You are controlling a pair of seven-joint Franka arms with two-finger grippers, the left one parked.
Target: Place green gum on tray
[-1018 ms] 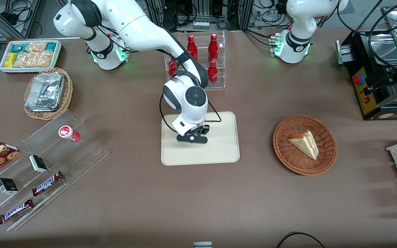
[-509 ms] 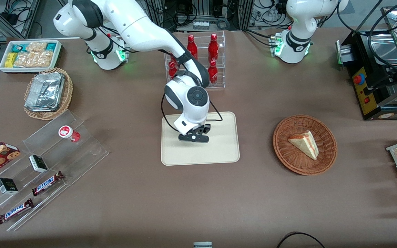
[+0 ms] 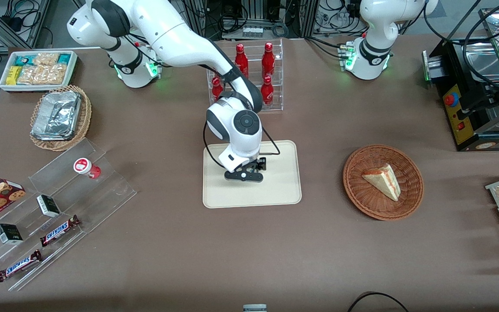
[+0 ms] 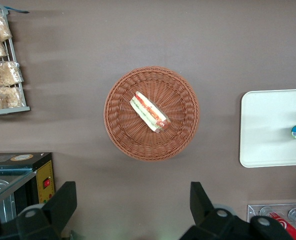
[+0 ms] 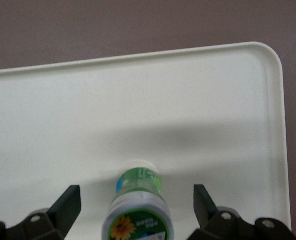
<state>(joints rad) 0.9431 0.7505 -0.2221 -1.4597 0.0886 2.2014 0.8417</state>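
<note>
1. The small green gum bottle with the white lid (image 5: 138, 210) stands upright on the big cream tray (image 5: 228, 100), between the black two-finger gripper's (image 5: 137, 205) fingers, which are spread apart and not touching it.
2. I'd lift straight up so neither finger clips the lid.
3. Tray's flat; brown table (image 3: 145, 260) around it, wicker sandwich basket (image 3: 383, 182) well apart.

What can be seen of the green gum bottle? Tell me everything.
The green gum bottle is a small cylinder with a green printed label and a round white lid that carries a green rim and a sunflower logo. It looks like plastic. It stands upright on the cream tray, its base resting on the flat tray floor, well inside the rim. The gripper is directly above it, fingers open on either side and not touching it. In the front view the arm hides the bottle.
</note>
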